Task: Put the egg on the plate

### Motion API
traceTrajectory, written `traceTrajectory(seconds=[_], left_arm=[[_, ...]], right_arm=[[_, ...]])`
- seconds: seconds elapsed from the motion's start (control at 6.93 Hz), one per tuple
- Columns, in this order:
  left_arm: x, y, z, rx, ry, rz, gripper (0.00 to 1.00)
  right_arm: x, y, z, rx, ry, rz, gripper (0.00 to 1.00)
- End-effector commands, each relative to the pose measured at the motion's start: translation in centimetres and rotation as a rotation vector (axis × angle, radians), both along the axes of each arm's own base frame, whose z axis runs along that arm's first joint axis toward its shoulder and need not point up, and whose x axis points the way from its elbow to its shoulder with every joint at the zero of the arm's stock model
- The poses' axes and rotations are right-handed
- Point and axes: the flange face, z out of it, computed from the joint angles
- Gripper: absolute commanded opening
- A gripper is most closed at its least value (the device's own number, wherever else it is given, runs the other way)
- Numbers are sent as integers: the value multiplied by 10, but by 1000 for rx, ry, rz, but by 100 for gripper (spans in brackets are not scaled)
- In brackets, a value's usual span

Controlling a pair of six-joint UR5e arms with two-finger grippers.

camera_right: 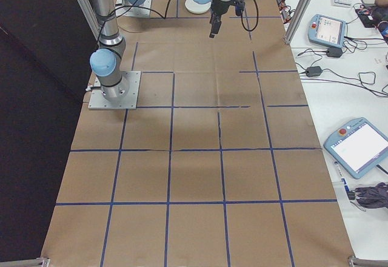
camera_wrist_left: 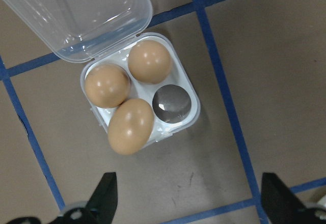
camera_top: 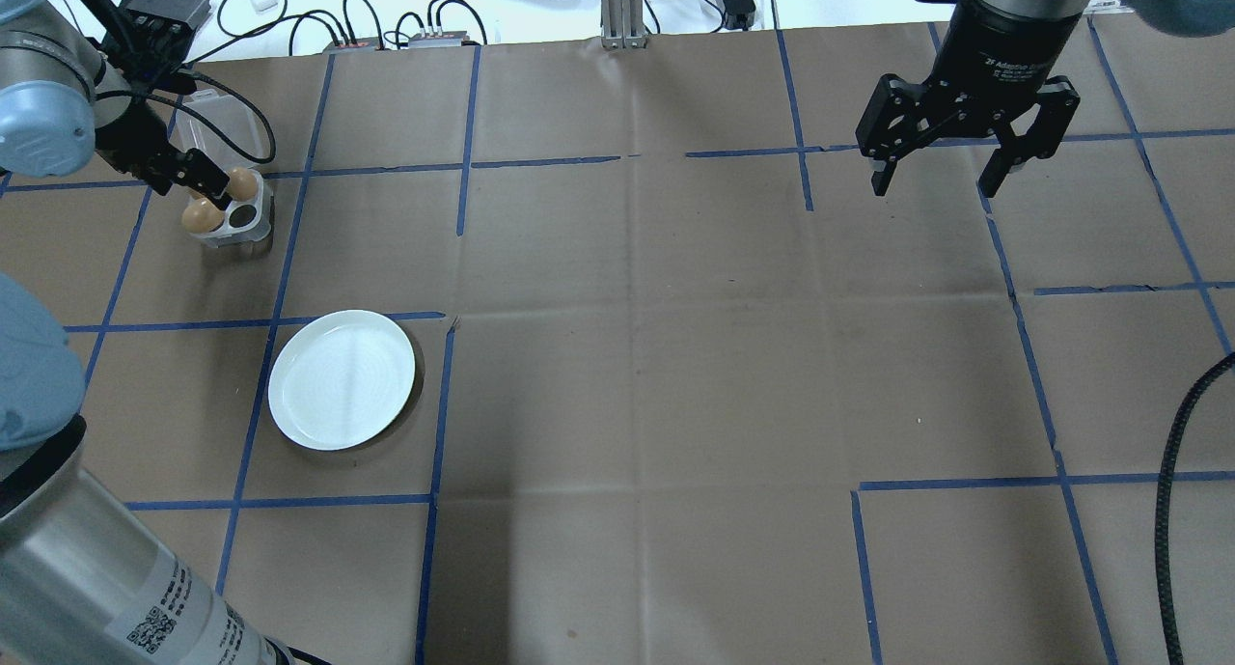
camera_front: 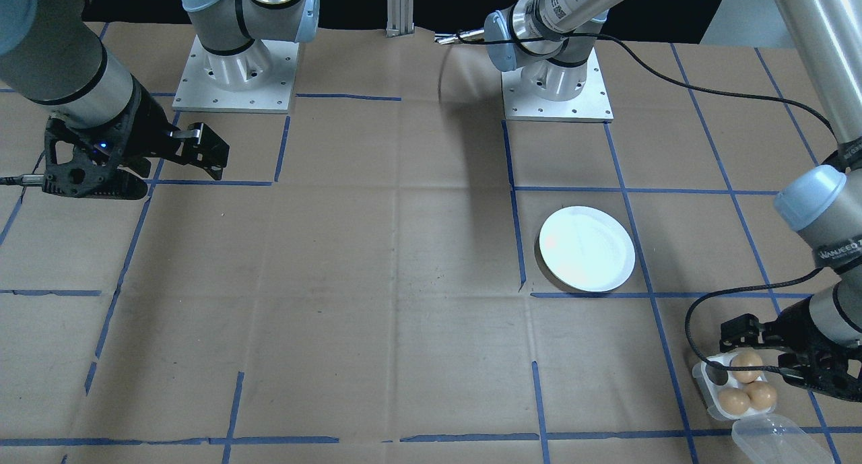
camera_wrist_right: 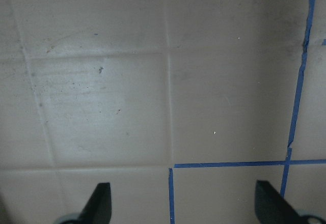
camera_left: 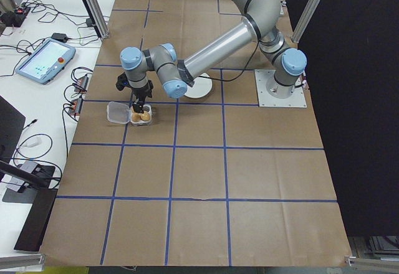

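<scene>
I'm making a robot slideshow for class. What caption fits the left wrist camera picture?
Open left tool above a small tray holding three brown eggs, one cup empty, clear lid flipped open.

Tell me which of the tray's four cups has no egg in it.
In the left wrist view, the lower right cup of the egg tray, farthest from the clear lid; the others hold brown eggs.

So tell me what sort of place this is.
Probably a robotics lab: two arms bolted to a paper-covered table gridded with blue tape, and teach pendants with cabling on the side bench.

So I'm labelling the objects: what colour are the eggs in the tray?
The eggs are light brown; the left wrist view shows them best.
</scene>
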Motion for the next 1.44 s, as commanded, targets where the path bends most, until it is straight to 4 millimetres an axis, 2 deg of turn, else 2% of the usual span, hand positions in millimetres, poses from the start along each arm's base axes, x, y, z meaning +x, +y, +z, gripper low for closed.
traceTrajectory(seconds=[0.0, 0.29, 0.58, 0.87, 1.3], left_arm=[[5, -8, -16, 12, 0, -17, 100], [10, -10, -31, 49, -23, -26, 99], [14, -9, -33, 72, -51, -25, 97], [15, -8, -34, 79, -61, -26, 88], [17, -6, -40, 106, -77, -24, 86]], right_arm=[[0, 0, -1, 1, 1, 0, 100], [0, 0, -1, 1, -1, 0, 100], [0, 0, -1, 1, -1, 0, 100], [0, 0, 0, 0, 0, 0, 100], [0, 0, -1, 1, -1, 0, 100]])
